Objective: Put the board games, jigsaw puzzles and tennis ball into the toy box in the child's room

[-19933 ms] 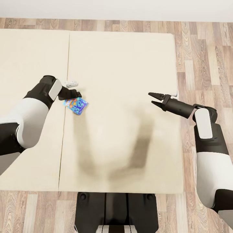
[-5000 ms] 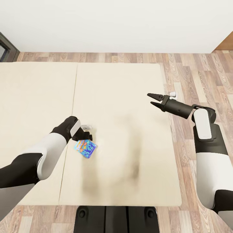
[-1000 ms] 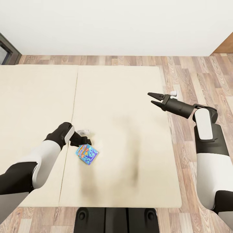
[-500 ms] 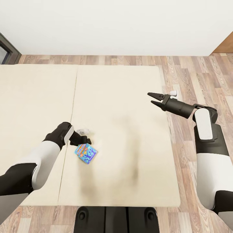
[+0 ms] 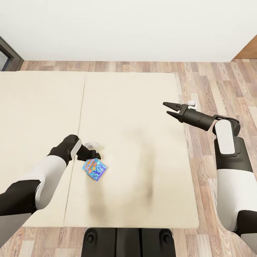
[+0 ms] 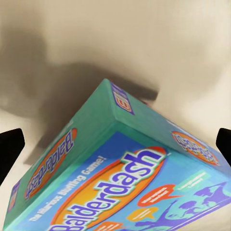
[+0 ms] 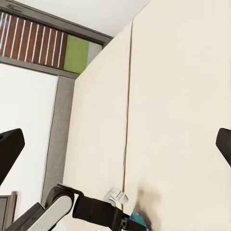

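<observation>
Blue board game on bed, beneath open left hand.

On the beige bed, the left pincer hovers open over the top edge of a small blue board game near the mattress seam — the right pincer hovers with jaws parted over the bed's far side, beside wood-plank floor.

Board game: blue cover, green sides, orange oval logo with white lettering. Bed: plain beige. Floor: brown wood-plank pattern
</observation>
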### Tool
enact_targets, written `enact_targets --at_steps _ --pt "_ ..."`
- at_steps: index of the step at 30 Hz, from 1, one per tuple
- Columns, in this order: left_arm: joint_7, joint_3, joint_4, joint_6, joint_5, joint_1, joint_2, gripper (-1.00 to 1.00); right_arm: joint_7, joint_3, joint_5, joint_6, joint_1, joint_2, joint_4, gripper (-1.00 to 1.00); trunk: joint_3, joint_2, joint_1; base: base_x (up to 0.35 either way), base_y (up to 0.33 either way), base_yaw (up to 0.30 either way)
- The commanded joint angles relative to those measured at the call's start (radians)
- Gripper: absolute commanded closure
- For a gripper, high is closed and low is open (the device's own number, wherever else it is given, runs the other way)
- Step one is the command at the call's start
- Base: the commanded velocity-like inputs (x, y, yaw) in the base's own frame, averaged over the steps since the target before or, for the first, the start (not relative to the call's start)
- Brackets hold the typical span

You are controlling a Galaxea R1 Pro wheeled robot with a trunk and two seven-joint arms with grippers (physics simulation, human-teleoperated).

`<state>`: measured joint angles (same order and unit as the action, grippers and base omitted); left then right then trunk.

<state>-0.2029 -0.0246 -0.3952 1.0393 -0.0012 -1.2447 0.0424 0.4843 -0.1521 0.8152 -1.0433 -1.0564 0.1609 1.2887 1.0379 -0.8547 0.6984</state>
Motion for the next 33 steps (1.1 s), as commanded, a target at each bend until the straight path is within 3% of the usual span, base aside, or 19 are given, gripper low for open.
enact_targets --at_steps 1,15,33 --pt "-0.015 -0.012 0.085 -0.007 0.076 0.001 -0.001 -1.00 0.010 -0.001 -0.010 -0.004 -0.001 -0.001 0.000 -1.00 0.000 0.000 0.001 0.000 0.000 0.000" --pt "-0.015 -0.012 0.085 -0.007 0.075 0.001 -0.001 -1.00 0.010 -0.001 -0.010 -0.004 0.000 -0.001 0.000 -1.00 -0.020 0.000 0.001 0.000 0.000 0.000" --pt "-0.015 -0.011 0.085 -0.007 0.074 0.001 -0.001 -1.00 0.010 0.000 -0.010 -0.004 0.000 -0.001 0.000 -1.00 -0.022 0.000 0.001 -0.045 -0.029 0.000"
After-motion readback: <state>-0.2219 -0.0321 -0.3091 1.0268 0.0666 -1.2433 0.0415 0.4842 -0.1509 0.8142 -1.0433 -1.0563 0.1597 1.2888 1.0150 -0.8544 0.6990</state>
